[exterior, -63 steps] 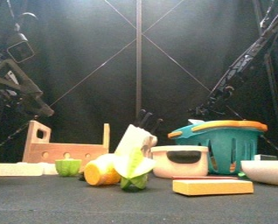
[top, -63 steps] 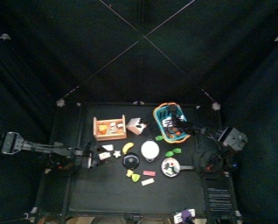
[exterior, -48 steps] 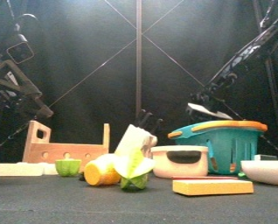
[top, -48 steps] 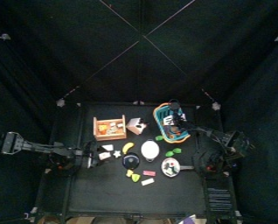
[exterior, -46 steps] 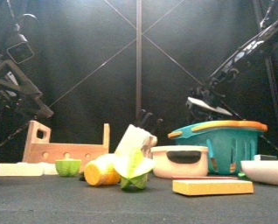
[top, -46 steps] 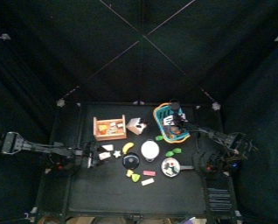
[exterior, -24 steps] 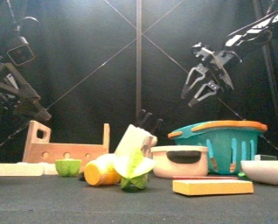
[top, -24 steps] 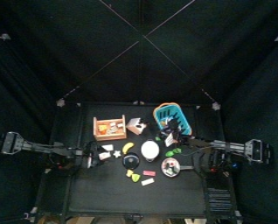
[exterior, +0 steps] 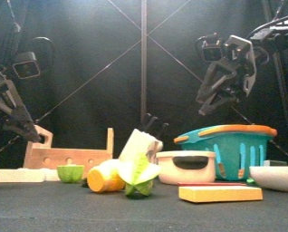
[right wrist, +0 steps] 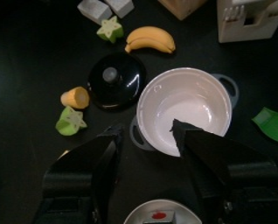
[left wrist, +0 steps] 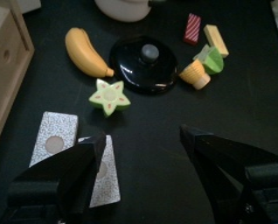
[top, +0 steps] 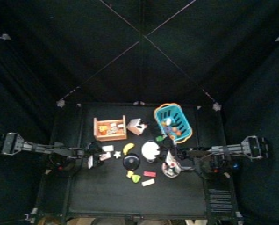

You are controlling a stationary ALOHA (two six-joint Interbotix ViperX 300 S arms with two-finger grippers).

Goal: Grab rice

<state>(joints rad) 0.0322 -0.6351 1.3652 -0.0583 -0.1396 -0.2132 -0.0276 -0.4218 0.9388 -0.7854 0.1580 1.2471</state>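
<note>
**Q:** Where's the rice?

**A:** On the table's right half, just in front of the pot [top: 150, 151]. From above, I take it to be one of the toy pieces in the small white pan. My right gripper [top: 182, 158] hangs near it, jaws spread and holding nothing.

**Q:** How do you expect it to handle?

**A:** I'd guess it's a light, hard toy that is stiff and smooth, so it may slide or tip if I nudge it. It sits low, so I'd pinch the rim with one jaw inside and one outside. Failing that, I'd span the whole disc.

**Q:** What does your wrist camera show?

**A:** Mostly the pot [right wrist: 188, 105] and a black lid [right wrist: 115, 80]. The pan [right wrist: 160, 213] only peeks in at the picture's edge between my jaws, so I judge I'm not centred over it.

**Q:** And the front camera?

**A:** It shows height, which the top view hides. My right gripper [exterior: 216, 91] is well clear of the table. I take the pale bowl shape at the far right to be the pan [exterior: 280, 177].

**Q:** The other arm?

**A:** My left gripper [left wrist: 144, 136] is at the table's left side, jaws apart, empty
</note>
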